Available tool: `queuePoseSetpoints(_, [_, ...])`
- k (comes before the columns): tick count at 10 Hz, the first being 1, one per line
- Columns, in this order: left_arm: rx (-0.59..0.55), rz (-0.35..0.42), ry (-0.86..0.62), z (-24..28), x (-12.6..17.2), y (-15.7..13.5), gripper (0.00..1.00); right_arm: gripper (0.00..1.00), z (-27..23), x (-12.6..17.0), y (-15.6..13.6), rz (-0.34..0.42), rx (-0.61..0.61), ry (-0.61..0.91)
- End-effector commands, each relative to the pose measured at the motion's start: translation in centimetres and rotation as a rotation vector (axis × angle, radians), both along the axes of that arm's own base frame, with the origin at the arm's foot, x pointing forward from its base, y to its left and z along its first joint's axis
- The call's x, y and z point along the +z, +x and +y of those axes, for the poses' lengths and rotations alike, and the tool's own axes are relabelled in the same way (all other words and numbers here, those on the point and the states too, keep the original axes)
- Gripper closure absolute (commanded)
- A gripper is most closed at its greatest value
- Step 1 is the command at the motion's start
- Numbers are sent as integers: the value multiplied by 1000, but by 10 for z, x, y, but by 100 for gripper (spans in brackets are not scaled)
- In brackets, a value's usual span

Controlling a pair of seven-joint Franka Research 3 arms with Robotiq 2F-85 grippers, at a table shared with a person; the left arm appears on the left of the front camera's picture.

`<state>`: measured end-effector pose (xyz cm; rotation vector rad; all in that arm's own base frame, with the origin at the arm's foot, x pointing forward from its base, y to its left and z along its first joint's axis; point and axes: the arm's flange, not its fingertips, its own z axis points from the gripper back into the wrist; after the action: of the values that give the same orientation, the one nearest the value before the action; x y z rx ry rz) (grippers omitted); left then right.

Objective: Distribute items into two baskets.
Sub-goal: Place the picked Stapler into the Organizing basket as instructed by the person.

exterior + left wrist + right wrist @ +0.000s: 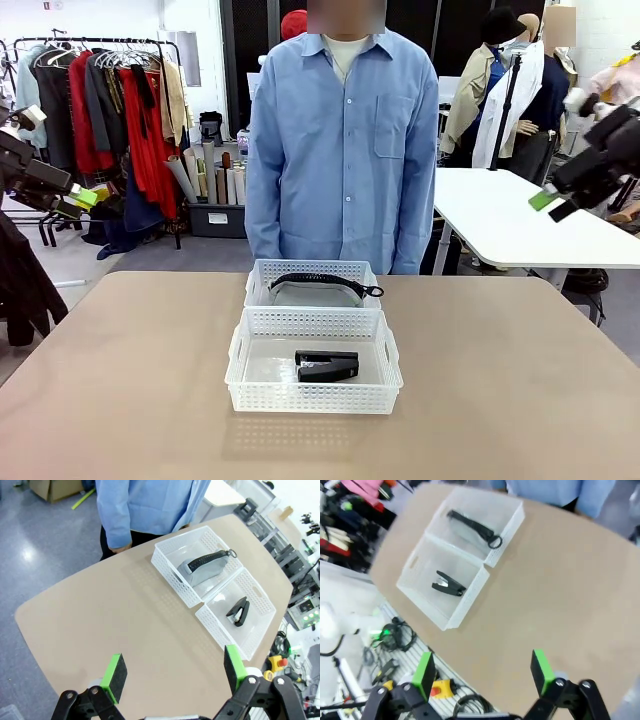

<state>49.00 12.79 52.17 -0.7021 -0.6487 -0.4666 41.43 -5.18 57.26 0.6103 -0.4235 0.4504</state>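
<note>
My left gripper (172,672) hangs high above the tabletop (520,380), off its left side, with its two green pads (114,674) spread wide and nothing between them. My right gripper (482,672) is just as wide apart and bare, held up off the right side of the tabletop.

Two white baskets sit touching end to end along the middle of the tabletop, one behind the other. The near basket (245,375) holds the black stapler (327,365), which lies on the basket floor a little right of its middle. The far basket (262,272) stands close to the far edge, right in front of the person in the blue shirt (340,150), and carries the black strap (320,282). The strap curves in an arc across the basket, and its small ring end (376,291) rests toward the basket's right wall.

The person stands at the far edge with arms down at the sides, and their hands are apart from both baskets.
</note>
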Motion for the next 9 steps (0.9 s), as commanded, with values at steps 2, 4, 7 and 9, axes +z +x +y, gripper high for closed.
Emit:
queuePoseSetpoints(2, [-8, 1, 12, 0, 1, -1, 0, 0, -28, -22, -26, -109, -4, 65])
queuePoseSetpoints(4, [-8, 1, 12, 0, 1, -1, 0, 0, -45, -27, -42, -155, -25, 64])
queuePoseSetpoints(7, [-8, 1, 12, 0, 1, -1, 0, 0, -59, -26, -56, -205, -19, 58])
queuePoseSetpoints(9, [-8, 1, 12, 0, 1, -1, 0, 0, -60, -25, -58, -235, -3, 42])
